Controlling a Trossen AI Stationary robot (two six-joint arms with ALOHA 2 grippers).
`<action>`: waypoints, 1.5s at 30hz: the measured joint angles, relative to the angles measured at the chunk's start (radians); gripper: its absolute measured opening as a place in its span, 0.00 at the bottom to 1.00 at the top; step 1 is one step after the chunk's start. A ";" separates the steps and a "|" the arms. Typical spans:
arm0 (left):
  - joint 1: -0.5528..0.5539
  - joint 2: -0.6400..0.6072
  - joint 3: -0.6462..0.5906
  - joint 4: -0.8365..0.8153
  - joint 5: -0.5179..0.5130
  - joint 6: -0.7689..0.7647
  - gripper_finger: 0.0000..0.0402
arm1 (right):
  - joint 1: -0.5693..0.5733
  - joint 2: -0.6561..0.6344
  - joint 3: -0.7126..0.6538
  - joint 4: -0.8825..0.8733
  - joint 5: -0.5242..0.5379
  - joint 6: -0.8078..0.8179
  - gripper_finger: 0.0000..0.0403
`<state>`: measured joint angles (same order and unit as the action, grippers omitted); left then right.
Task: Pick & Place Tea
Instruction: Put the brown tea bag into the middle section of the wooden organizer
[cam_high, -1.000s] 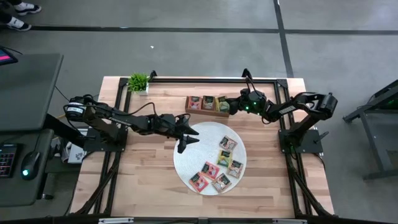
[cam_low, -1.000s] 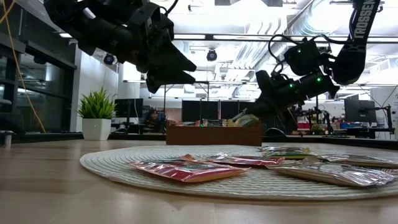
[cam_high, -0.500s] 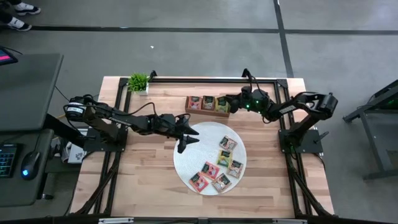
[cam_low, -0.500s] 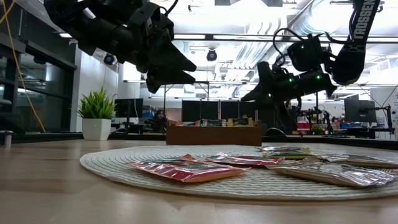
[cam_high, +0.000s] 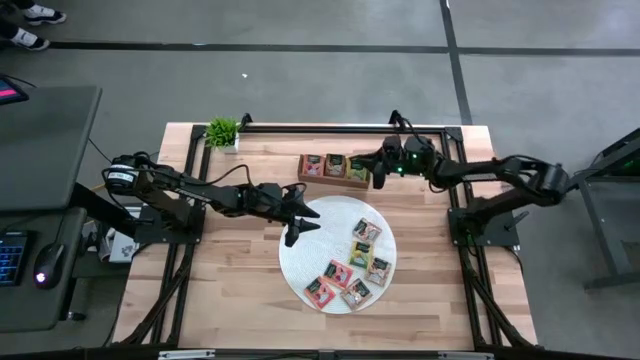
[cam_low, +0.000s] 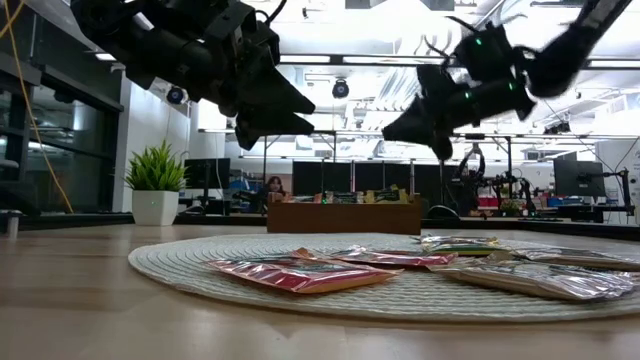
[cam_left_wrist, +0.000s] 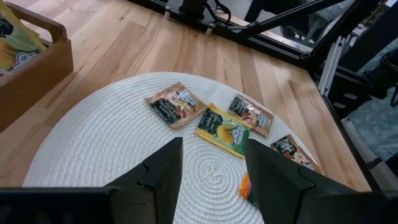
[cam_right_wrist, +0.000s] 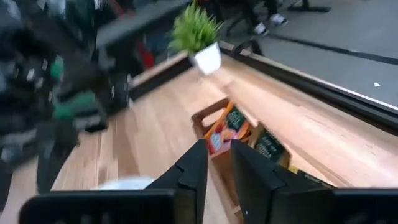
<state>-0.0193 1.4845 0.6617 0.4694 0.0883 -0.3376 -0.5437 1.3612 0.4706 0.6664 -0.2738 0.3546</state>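
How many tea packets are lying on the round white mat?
6 on the mat: two at its right side, one by the right edge, and three nearest the front. None seems hidden.

The right gripper has lifted off the wooden tray (empty-handed), elbow swung outward.

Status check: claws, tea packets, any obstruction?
Left claw open, empty, above mat. Right claw empty by tray. Six tea packets on mat. Nothing blocking.
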 joint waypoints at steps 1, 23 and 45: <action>0.000 0.000 0.000 0.000 0.000 0.000 0.43 | 0.010 -0.022 0.030 -0.081 -0.003 -0.033 0.15; 0.000 0.070 0.017 0.018 0.091 -0.023 0.43 | 0.485 -0.121 0.273 -1.058 0.191 0.036 0.00; 0.000 0.401 0.344 -0.024 0.288 -0.008 0.43 | 0.886 0.096 0.267 -1.087 0.591 0.492 0.00</action>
<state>-0.0196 1.8852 1.0056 0.4457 0.3762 -0.3455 0.3421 1.4576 0.7376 -0.4206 0.3174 0.8463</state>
